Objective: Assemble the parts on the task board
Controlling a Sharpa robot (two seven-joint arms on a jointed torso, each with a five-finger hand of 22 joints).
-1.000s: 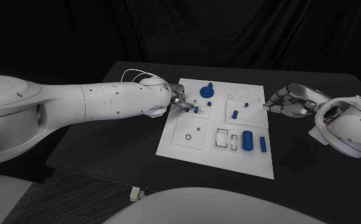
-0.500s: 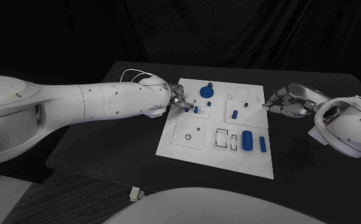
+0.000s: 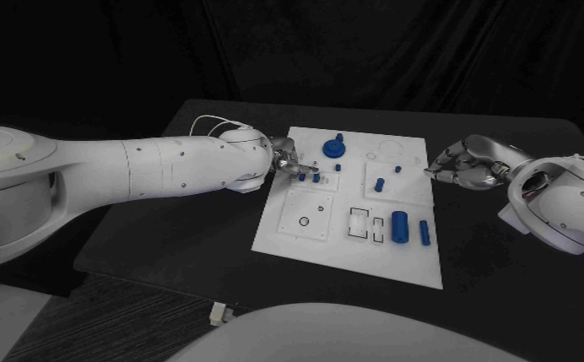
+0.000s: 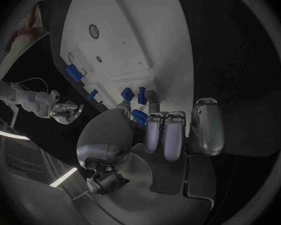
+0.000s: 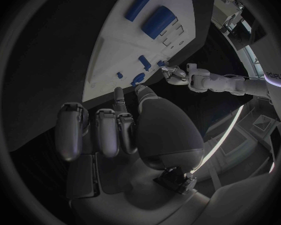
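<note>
Almost nothing has moved since the earlier frames: only the left arm's sleeve sits a little differently, and both hands stay where they were. Nearest on the board (image 3: 347,248) lie two long blue parts (image 3: 412,230), side by side near its right edge. Further back, the left hand (image 3: 287,160) is over the board's left side, and its fingers (image 4: 167,135) are curled in but hold nothing; two blue pegs (image 3: 310,177) stand just beside the fingertips. The right hand (image 3: 468,164) rests at the board's right edge with fingers bent inward, holding nothing I can see. Farthest, a round blue knob (image 3: 335,148) stands on the board
</note>
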